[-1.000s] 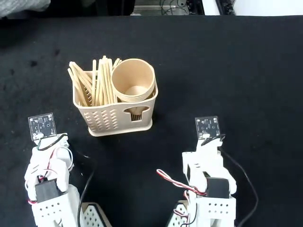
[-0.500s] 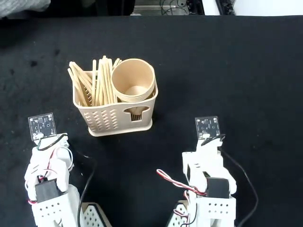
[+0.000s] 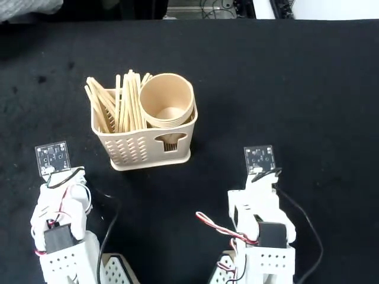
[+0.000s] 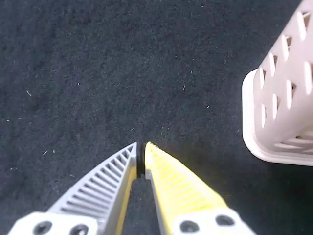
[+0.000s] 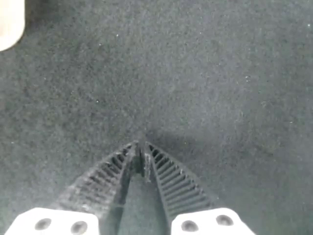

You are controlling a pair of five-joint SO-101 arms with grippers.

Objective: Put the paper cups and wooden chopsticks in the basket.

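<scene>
High view: paper cups (image 3: pixel 167 100), chopsticks (image 3: pixel 118 103) in basket (image 3: pixel 145 148), lower parts hidden. Left end effector (image 4: pixel 141 147), right end effector (image 5: pixel 140 144) pressed together, empty, above desk (image 3: pixel 284 89).

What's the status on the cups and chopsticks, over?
Left gripper shut, empty; right gripper shut, empty. Cups and chopsticks standing in basket. Bare black table between arms and basket.
</scene>
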